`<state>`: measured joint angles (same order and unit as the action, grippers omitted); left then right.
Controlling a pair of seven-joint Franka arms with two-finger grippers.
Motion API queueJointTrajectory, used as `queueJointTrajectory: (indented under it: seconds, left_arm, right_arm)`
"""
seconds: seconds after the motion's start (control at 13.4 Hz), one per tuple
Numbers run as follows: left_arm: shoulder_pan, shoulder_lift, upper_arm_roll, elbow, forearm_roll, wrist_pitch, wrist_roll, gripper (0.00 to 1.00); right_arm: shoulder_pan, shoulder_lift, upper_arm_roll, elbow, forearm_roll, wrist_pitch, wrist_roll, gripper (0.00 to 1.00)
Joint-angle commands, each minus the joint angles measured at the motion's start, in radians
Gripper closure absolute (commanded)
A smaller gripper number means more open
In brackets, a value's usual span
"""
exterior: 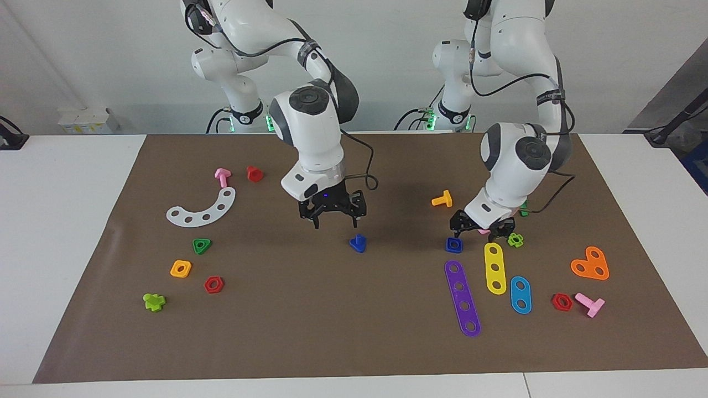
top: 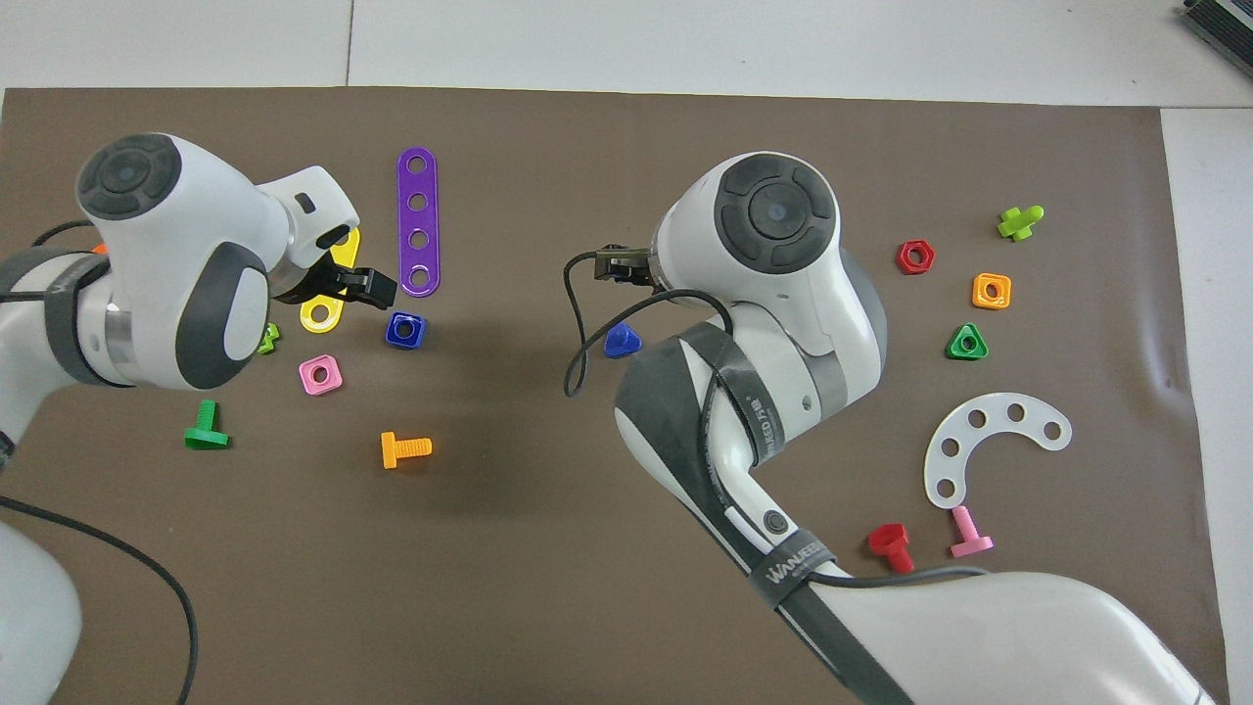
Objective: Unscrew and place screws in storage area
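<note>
Lifting straight up is advised for the left gripper, fingers released beside the nut, while the blue triangular nut lies under the open, empty right gripper.

Purple strip, white arc

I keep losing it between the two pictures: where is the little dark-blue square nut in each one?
Facing view: the blue square nut lies on the mat just nearer the robots than the purple strip.
Overhead view: the nut lies just below the strip's lower end.
Shared landmark: the purple strip.
</note>
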<state>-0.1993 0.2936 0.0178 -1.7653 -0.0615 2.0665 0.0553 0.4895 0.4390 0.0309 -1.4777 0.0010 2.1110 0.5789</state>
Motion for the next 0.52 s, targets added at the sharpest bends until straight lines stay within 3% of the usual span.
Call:
queueJointTrajectory:
  seconds: [0.0, 0.22, 0.45]
  left_arm:
    - [0.063, -0.013, -0.007, 0.127, -0.015, -0.147, 0.049, 0.0]
    - [0.132, -0.072, -0.007, 0.156, -0.006, -0.232, 0.089, 0.0]
    - [0.17, -0.177, 0.01, 0.162, 0.038, -0.357, 0.089, 0.0]
  right_arm:
    - [0.04, 0.085, -0.002, 0.045, -0.026, 0.056, 0.032, 0.0]
    - [0.081, 0.124, -0.002, 0.028, -0.062, 0.06, 0.021, 0.0]
    - [0.074, 0.122, -0.002, -0.065, -0.065, 0.125, -0.054, 0.0]
